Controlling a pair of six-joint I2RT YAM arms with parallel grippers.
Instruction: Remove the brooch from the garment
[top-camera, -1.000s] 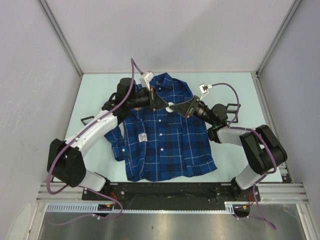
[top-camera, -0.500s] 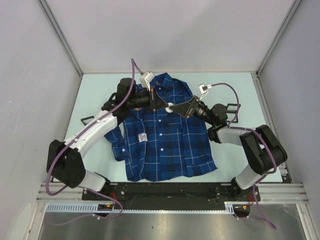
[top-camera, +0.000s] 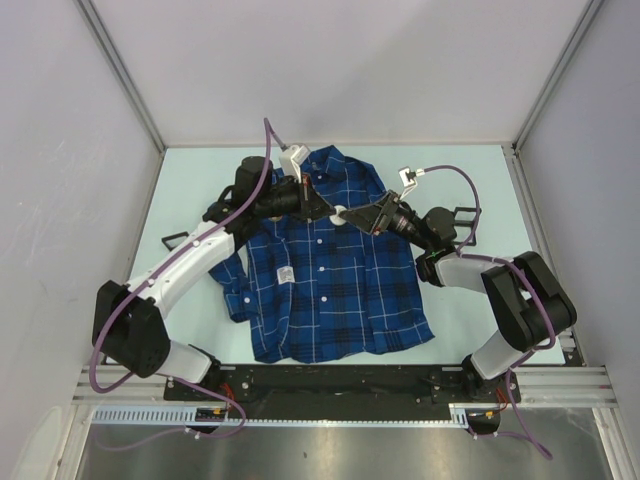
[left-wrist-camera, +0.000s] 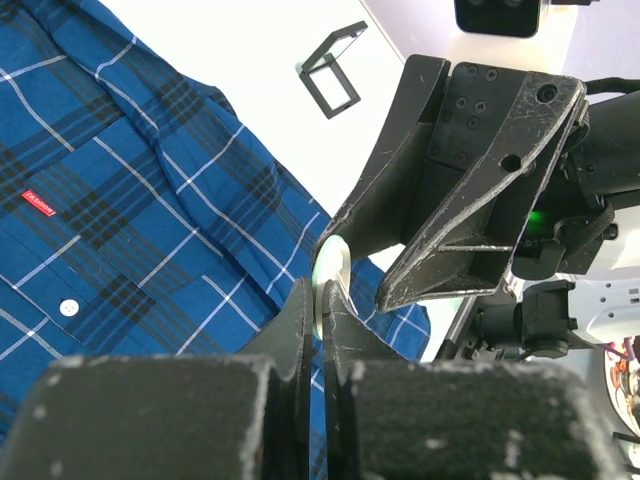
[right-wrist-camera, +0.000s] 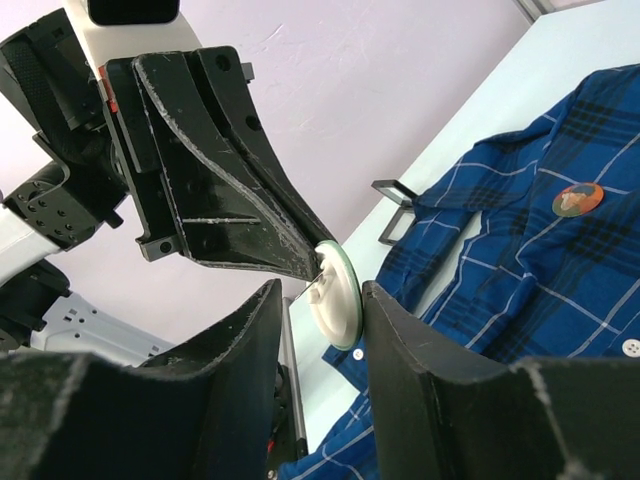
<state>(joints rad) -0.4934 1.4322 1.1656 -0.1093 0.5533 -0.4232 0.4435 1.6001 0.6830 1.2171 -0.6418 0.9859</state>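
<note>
The garment (top-camera: 330, 290), a dark blue plaid shirt, lies flat on the table with its collar at the far side. Above its chest both grippers meet at a small round brooch (top-camera: 340, 212), a white disc with a green rim (right-wrist-camera: 335, 295) and a pin on its back. My left gripper (left-wrist-camera: 322, 295) is shut on the brooch's edge (left-wrist-camera: 330, 268). My right gripper (right-wrist-camera: 320, 288) is open, with one finger on each side of the disc. An orange round badge (right-wrist-camera: 578, 198) sits pinned on the shirt.
A black wire stand (top-camera: 172, 240) lies left of the shirt and another (top-camera: 460, 215) lies to its right. The shirt carries a white tag (top-camera: 285, 274) and a red label (left-wrist-camera: 37, 203). Enclosure walls ring the table.
My right gripper's jaws have spread wider around the disc. Both arms have stayed almost where they were, and the left gripper has kept its hold.
</note>
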